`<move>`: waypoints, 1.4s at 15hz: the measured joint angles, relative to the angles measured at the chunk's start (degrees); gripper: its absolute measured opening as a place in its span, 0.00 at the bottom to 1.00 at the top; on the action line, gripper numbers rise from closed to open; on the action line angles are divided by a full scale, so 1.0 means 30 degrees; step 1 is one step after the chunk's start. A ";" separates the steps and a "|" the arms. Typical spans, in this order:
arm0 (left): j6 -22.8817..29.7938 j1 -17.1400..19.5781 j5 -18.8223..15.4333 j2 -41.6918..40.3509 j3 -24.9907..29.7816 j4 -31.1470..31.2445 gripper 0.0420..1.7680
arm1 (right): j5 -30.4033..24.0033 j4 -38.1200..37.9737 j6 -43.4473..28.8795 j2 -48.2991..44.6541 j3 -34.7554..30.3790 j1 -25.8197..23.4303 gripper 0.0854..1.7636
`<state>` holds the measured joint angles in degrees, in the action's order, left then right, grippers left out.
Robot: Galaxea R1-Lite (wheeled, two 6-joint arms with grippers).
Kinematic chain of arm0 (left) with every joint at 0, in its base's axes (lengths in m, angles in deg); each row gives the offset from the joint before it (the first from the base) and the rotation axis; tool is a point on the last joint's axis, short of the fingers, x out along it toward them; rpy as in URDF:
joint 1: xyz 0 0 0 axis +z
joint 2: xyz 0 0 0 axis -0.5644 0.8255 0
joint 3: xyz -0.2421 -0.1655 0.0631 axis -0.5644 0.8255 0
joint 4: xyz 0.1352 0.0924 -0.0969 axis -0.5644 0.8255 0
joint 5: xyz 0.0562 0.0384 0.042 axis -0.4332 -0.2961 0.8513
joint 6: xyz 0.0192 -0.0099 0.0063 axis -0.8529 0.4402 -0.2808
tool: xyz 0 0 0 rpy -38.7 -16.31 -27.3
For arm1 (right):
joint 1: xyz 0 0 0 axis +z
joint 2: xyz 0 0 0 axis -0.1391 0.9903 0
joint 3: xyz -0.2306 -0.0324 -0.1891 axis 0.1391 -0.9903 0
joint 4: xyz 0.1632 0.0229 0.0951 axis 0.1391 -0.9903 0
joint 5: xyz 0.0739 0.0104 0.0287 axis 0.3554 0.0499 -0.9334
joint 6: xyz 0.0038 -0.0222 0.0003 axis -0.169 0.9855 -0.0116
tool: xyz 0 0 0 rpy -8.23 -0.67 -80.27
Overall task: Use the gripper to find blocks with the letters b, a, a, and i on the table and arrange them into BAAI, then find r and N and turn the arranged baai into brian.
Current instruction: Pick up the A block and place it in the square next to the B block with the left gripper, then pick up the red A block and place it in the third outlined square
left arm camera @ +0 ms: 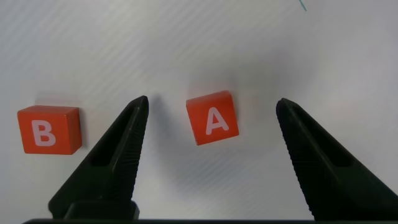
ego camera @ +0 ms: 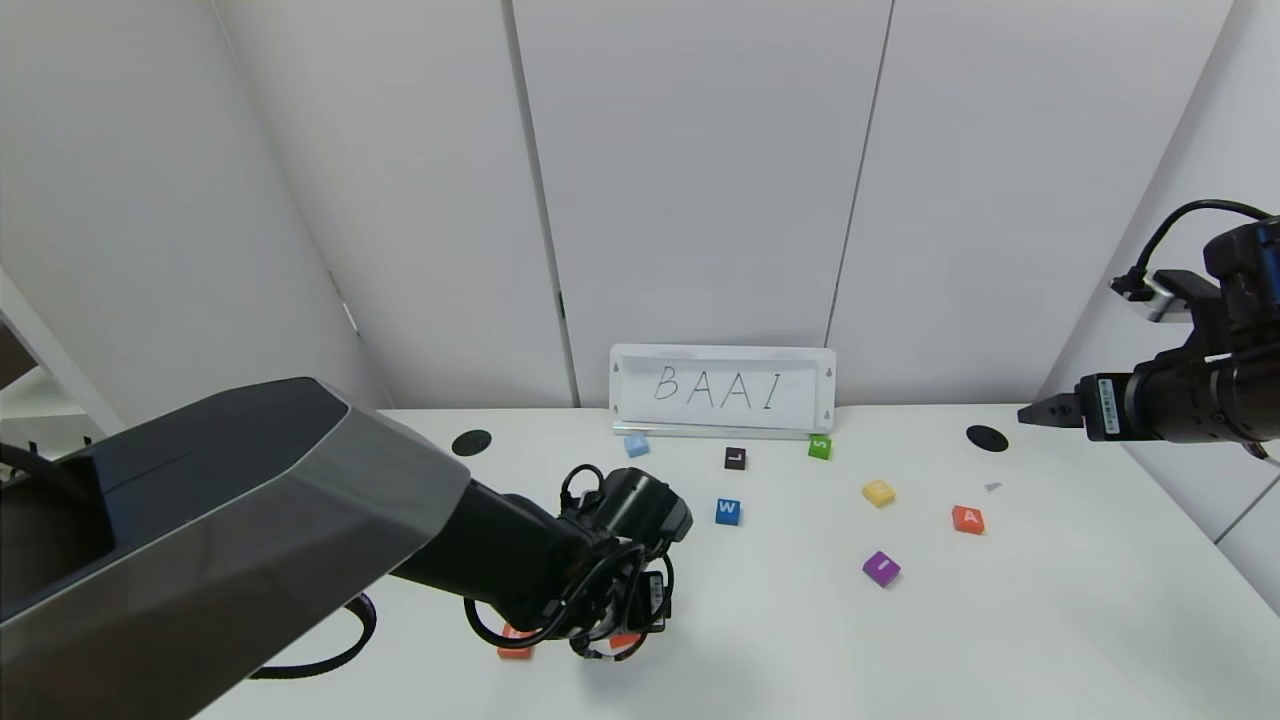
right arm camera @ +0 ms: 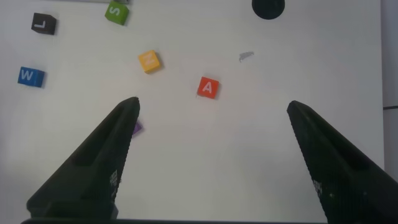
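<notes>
My left gripper (left arm camera: 212, 101) hangs open over the near left of the table (ego camera: 1000, 620). An orange-red A block (left arm camera: 212, 117) lies flat on the table between its fingers, touching neither. An orange-red B block (left arm camera: 48, 129) lies just outside one finger. My right gripper (right arm camera: 212, 103) is open and empty, held high at the far right. Below it lie the second orange-red A (right arm camera: 208, 88), the purple I (ego camera: 881, 568) and the yellow N tile (ego camera: 878, 492), whose letter is faint. The r is out of view.
A white sign reading BAAI (ego camera: 722, 390) stands at the table's back. In front of it lie a light blue tile (ego camera: 636, 446), a black L (ego camera: 735, 458), a green S (ego camera: 820, 447) and a blue W (ego camera: 727, 511). Black round holes (ego camera: 471, 442) (ego camera: 986, 438) sit near the back corners.
</notes>
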<state>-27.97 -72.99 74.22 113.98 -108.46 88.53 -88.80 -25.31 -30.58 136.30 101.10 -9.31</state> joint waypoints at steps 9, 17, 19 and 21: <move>-0.0748 0.0037 0.0122 -0.1248 -0.0337 0.0215 0.93 | -0.0024 -0.0028 0.0000 -0.0085 0.0061 -0.0138 0.97; -0.2215 0.0817 -0.0073 -0.4299 -0.0154 0.0354 0.95 | -0.0033 -0.0037 0.0008 -0.0093 0.0016 -0.0118 0.97; -0.2743 0.1154 -0.0102 -0.5547 -0.0089 0.0536 0.96 | -0.0024 -0.0037 0.0008 -0.0077 -0.0012 -0.0065 0.97; -0.2999 0.1577 -0.0520 -0.6928 -0.0024 0.0931 0.96 | -0.0016 -0.0037 0.0008 -0.0065 -0.0020 -0.0085 0.97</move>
<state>-36.97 -68.26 72.66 93.20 -108.54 91.32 -88.85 -25.42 -30.56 136.11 101.04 -9.57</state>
